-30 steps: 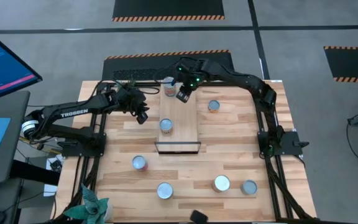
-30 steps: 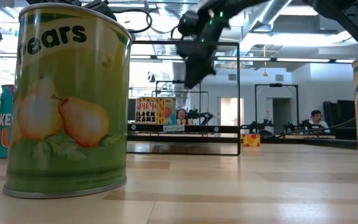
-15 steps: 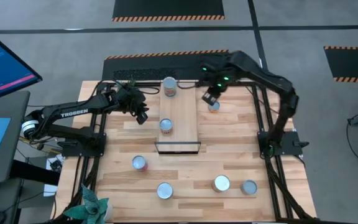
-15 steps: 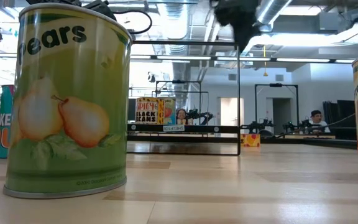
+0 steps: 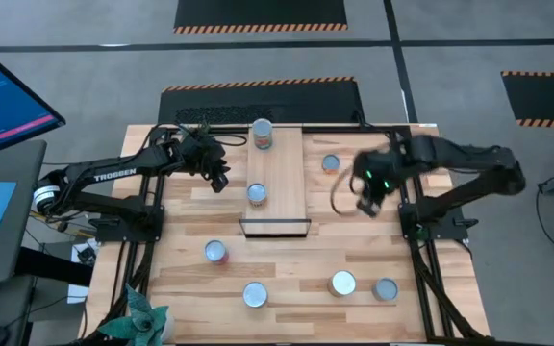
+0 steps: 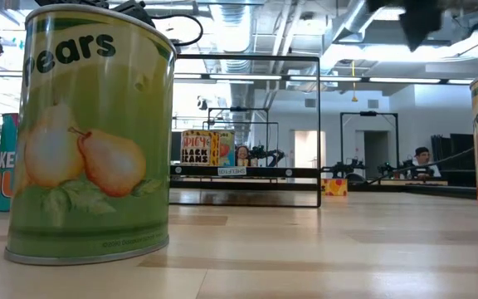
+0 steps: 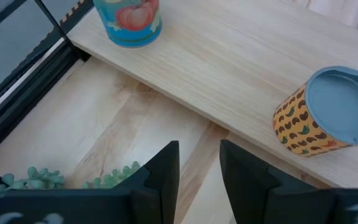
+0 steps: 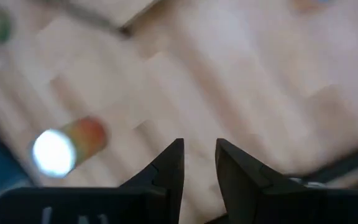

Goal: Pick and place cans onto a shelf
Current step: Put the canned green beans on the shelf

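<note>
Wooden shelf (image 5: 275,183) holds two cans. We judge right gripper (image 5: 365,204), narrowly parted, empty, should centre over can (image 5: 331,164) near desk's near edge before descending.

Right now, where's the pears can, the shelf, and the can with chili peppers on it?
pears can (image 6: 90,133), low view, its label.
shelf (image 5: 279,183), high view, wooden board.
chili pepper can (image 7: 334,112), left wrist view, its lid.
</note>
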